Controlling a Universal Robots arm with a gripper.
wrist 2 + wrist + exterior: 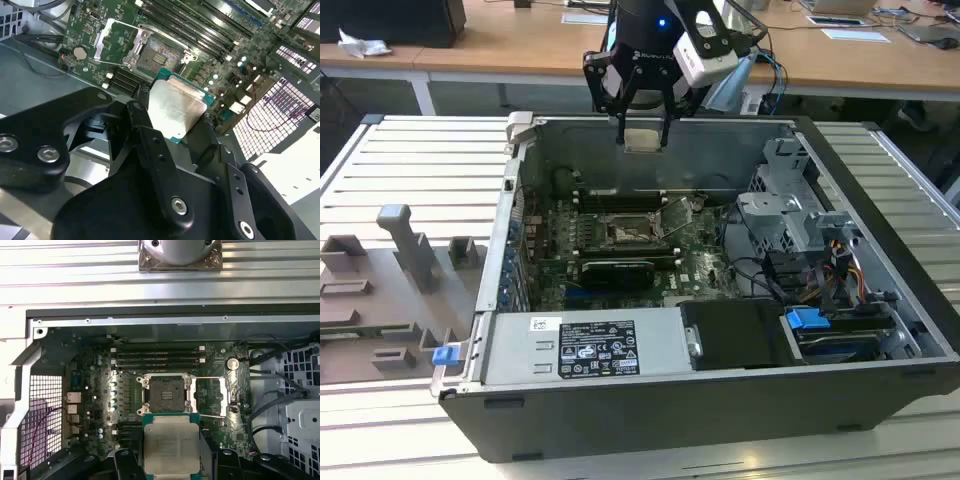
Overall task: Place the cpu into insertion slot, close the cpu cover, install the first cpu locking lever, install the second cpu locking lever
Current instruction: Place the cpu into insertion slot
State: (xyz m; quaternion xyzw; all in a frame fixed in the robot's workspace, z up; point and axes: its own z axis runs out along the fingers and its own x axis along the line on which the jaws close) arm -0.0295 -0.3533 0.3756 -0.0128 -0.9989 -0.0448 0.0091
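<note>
My gripper [642, 128] hangs above the back wall of the open computer case [470, 415], shut on the cpu [642, 140], a flat square chip with a pale metal top. In both wrist views the cpu [171, 442] [176, 107] sits between the black fingers [142, 122]. Below it on the green board lies the insertion slot [638, 232] [164, 393] [157, 54], dark, bare and uncovered. The cpu cover [210, 396] [116, 42] is swung open to the side of the slot. The cpu is well above the slot and apart from it.
Long memory slots [157, 357] run beside the socket. A black card [616, 270] and a silver power supply [585, 345] sit nearer the case front. A drive cage with cables [800, 240] fills the exterior view's right. A grey fixture block [405, 250] stands outside the case.
</note>
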